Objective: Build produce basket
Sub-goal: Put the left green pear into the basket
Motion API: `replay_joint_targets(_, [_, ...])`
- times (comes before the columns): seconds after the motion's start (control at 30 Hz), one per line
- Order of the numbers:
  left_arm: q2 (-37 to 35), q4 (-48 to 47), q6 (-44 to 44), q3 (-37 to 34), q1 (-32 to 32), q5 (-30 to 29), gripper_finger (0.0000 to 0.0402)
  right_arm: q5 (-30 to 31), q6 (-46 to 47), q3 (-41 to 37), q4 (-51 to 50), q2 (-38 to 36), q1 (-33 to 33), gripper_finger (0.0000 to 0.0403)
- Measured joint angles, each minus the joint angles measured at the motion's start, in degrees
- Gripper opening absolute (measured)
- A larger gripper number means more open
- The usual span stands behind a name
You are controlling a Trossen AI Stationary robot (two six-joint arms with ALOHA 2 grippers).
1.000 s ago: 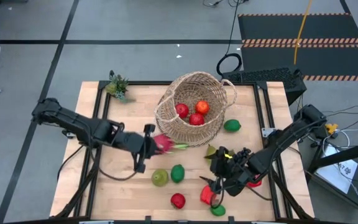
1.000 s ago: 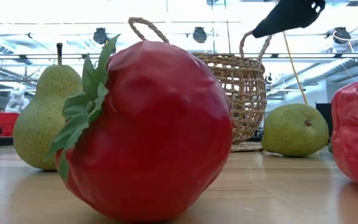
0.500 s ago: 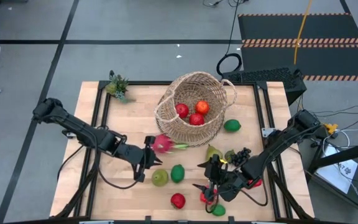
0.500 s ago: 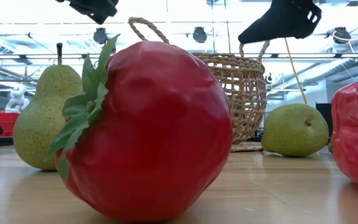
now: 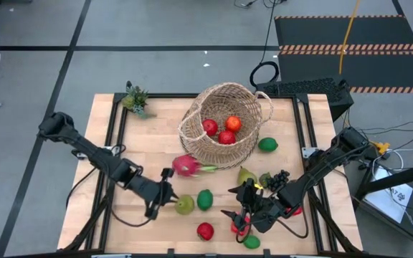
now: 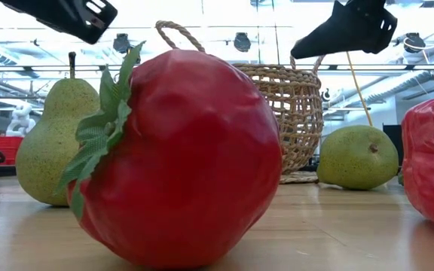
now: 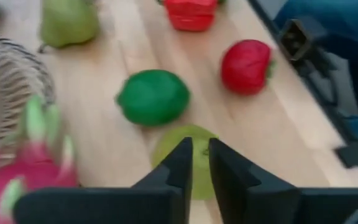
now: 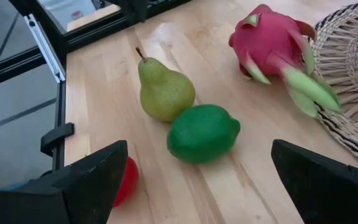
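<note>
The basket (image 5: 224, 125) stands at the table's far middle with three red fruits inside. The produce lies loose in front of it. A pink dragonfruit (image 5: 186, 166) rests against the basket's foot. Nearer are a pear (image 5: 184, 205), a lime (image 5: 204, 199), a tomato (image 5: 205, 231) and a red pepper (image 5: 236, 226). My left gripper (image 5: 168, 194) hangs just left of the pear (image 7: 166, 146). Its fingers stand almost together and hold nothing. My right gripper (image 5: 238, 219) hovers open over the pepper and faces the lime (image 8: 202, 133).
A second pear (image 5: 246, 175) and dark grapes (image 5: 278, 179) lie right of centre. One more lime (image 5: 267, 145) sits right of the basket, and another (image 5: 252, 242) lies at the near edge. A small green plant (image 5: 135, 99) stands at the far left corner.
My left gripper has left the dragonfruit's side. It has gone toward the table's near edge and down, and now points at the pear. The dragonfruit has stayed by the basket. My right gripper shifted a little toward the near edge, rolled, then kept still.
</note>
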Motion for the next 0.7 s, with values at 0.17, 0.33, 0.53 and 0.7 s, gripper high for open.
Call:
replay_joint_targets(0.17, [0.0,0.1,-2.4,0.0,-3.0,-1.6,0.0147,1.3,-0.5,0.0,0.0,0.0,-0.6,0.0391])
replay_joint_targets(0.33, [0.0,2.9,-3.0,-0.7,-5.0,-6.9,0.0221,1.4,-0.9,0.0,0.0,0.0,-0.9,0.0391])
replay_joint_targets(0.53, [0.0,12.8,-4.2,-6.0,-5.0,-7.1,0.0249,1.3,-1.3,0.0,0.0,0.0,-0.9,0.0391])
replay_joint_targets(0.7, [0.0,19.5,-4.9,-10.0,-4.9,-7.1,0.0239,1.3,-1.7,0.0,0.0,0.0,-0.9,0.0391])
